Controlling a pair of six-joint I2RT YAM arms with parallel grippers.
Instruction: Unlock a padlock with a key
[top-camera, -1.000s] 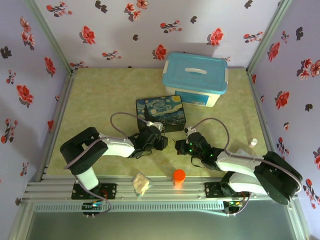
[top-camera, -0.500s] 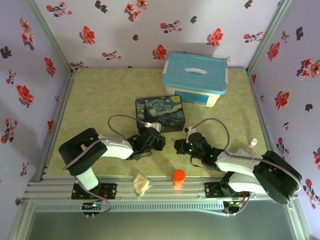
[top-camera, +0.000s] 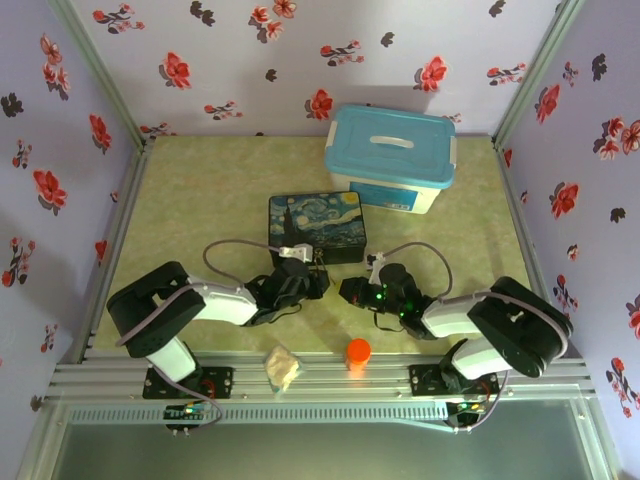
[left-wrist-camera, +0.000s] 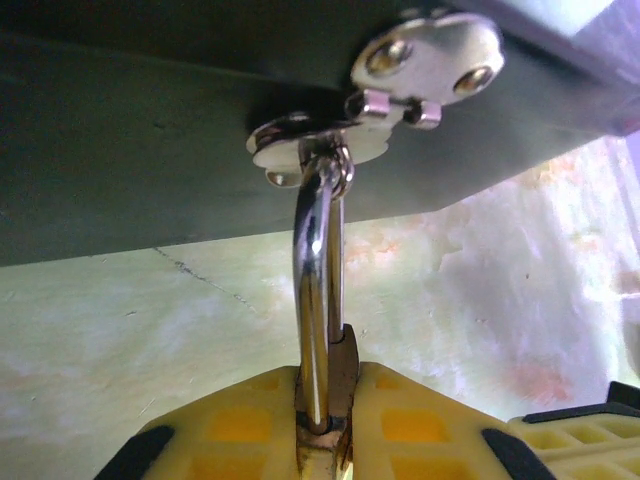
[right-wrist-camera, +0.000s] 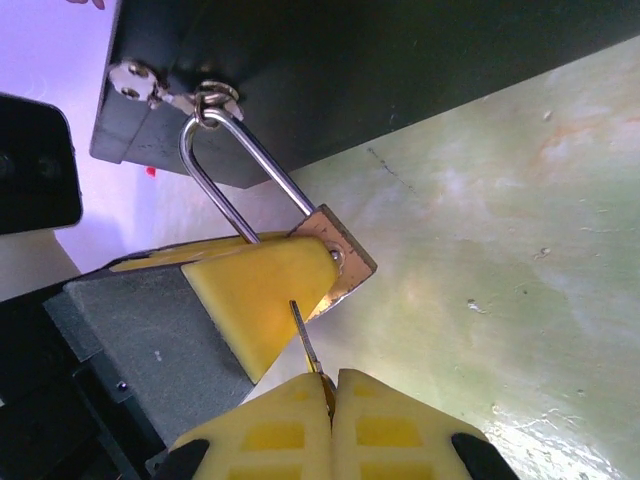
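Small brass padlock (right-wrist-camera: 343, 262), silver shackle: hung from metal clasp (left-wrist-camera: 425, 57) of dark painted box (top-camera: 318, 225), body clamped by left fingers (left-wrist-camera: 240, 415). Thin grey metal key (right-wrist-camera: 305, 338): pinched between right fingers (right-wrist-camera: 390, 425), tip near padlock base.

Lavender walls (top-camera: 230, 40) printed with red and dark flowers enclose a pale green marbled desk (top-camera: 200, 200), evenly lit, with a ribbed aluminium rail (top-camera: 330, 390) along its near edge.

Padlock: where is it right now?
Right wrist view: the padlock is hooked by its shackle through the clasp on the near face of the painted box, body pinched in the left gripper.
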